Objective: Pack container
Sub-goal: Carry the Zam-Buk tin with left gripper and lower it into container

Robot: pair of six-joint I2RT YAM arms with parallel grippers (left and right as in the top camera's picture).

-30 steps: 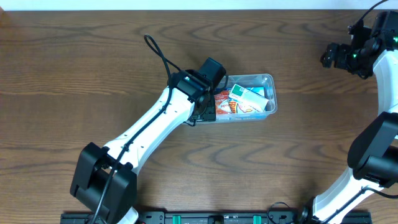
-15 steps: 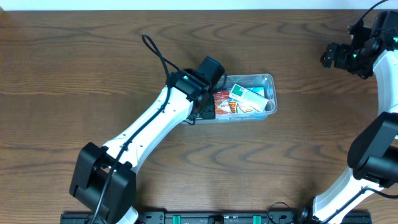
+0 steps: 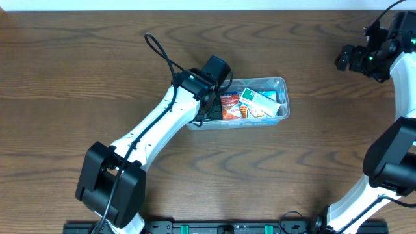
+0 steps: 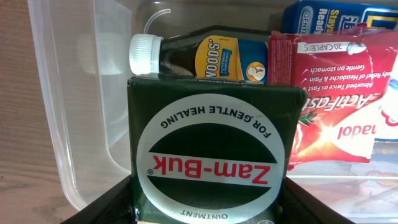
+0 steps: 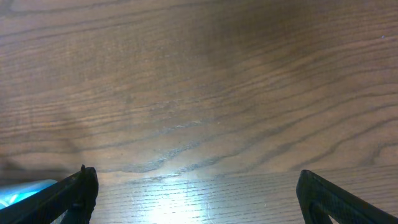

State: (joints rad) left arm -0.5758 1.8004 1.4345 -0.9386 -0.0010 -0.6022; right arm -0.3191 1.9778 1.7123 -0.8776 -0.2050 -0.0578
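Observation:
The clear plastic container lies at the table's middle; its wall also shows in the left wrist view. My left gripper hangs over its left end, shut on a dark green Zam-Buk ointment box, with its fingers on the box's sides. Inside lie a Woods syrup bottle, a red ActiFast pack, a blue box and a white-and-green box. My right gripper is open and empty far to the right, over bare wood.
The brown wooden table surrounds the container. The left arm's black cable loops above the arm. The right arm's base stands at the bottom edge, right of the middle.
My left gripper has shifted slightly toward the table's far side with the Zam-Buk box in it, over the container's left end. The right arm has not moved.

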